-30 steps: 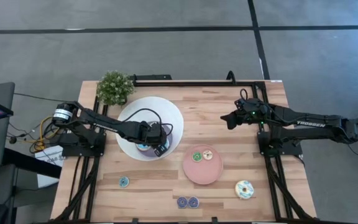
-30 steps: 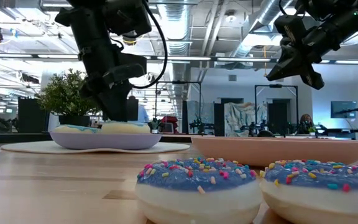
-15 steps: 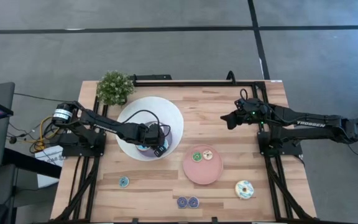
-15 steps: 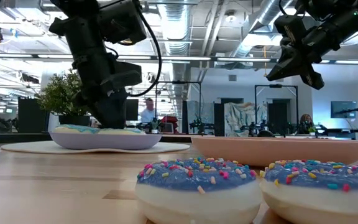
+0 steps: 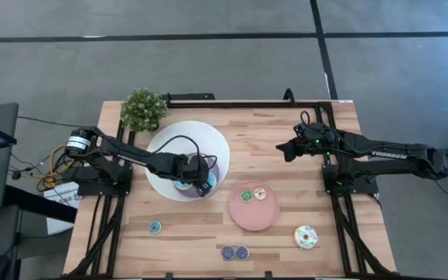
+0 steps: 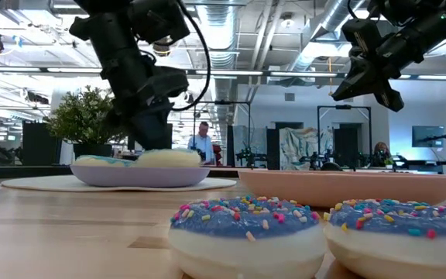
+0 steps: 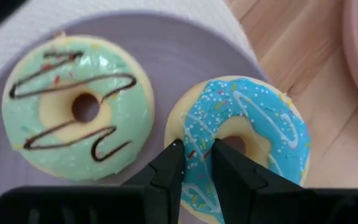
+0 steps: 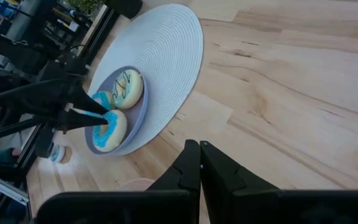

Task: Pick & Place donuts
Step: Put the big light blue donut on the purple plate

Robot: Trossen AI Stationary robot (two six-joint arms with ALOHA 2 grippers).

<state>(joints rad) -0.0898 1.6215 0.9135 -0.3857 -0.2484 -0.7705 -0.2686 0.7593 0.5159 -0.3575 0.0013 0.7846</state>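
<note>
Our left hand (image 7: 194, 162) pinches the rim of the blue donut (image 7: 244, 146) in the lavender bowl (image 5: 208, 140); our right hand (image 5: 284, 152) waits clenched. Two donuts sit on the pink plate (image 5: 243, 218); four remain on the table (image 5: 286, 124).

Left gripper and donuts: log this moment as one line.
left gripper: shut on blue donut in lavender bowl | green donut: beside it | right gripper: shut, idle above table
</note>
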